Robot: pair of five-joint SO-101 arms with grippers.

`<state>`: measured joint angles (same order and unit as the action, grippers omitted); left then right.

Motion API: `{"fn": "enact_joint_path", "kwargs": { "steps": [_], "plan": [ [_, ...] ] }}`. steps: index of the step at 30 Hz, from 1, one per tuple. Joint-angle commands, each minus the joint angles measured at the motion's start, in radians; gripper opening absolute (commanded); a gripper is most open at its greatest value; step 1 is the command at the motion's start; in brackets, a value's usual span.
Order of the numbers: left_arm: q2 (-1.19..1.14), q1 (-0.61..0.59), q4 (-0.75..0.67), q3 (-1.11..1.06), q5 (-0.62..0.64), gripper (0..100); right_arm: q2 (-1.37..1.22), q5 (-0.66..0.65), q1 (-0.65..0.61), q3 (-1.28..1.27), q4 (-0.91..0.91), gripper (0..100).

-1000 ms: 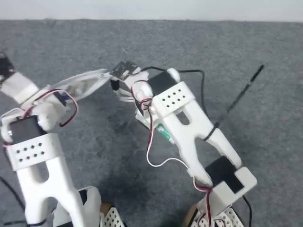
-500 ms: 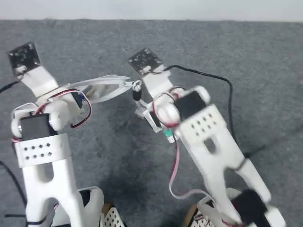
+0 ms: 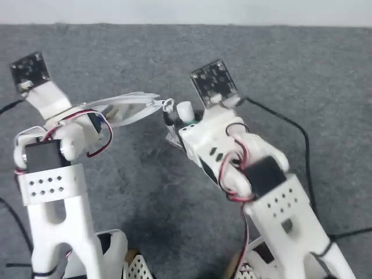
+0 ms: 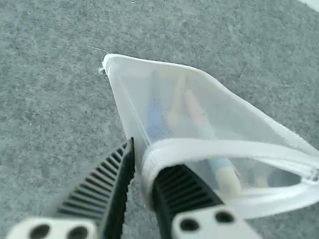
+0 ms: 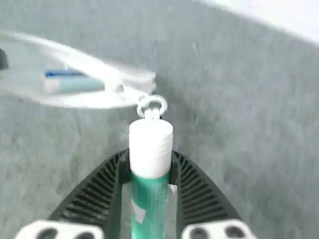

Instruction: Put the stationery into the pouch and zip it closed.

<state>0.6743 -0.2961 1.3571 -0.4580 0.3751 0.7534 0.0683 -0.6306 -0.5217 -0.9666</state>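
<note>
Pouch [image 4: 199, 114], translucent white, mouth open: left gripper [image 4: 144, 164], jaws clamped on the rim at one end. Contents: pens [image 4: 192, 112], lying lengthwise inside. Tube [image 5: 149, 154], green body with white cap: clamped between the jaws of the right gripper [image 5: 149, 158], cap foremost, just beside the ring-shaped zip pull [image 5: 152, 105] at the pouch's other end. Worktop [image 3: 290, 70]: grey, carpet-like.

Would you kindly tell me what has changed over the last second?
The right pincer, shut on the green stick, moved mostly upward, ending beside the zipper pull of the pouch. The left pincer shifted the pouch slightly rightward early on. Both grips stayed.
</note>
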Motion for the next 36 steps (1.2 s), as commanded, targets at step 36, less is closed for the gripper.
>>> {"fn": "enact_joint_path", "kwargs": {
  "steps": [36],
  "plan": [
    [0.023,0.008,-0.031,0.038,-0.011,1,0.452,-0.163,-0.348,-0.844,1.440,0.7]
  ]
}}
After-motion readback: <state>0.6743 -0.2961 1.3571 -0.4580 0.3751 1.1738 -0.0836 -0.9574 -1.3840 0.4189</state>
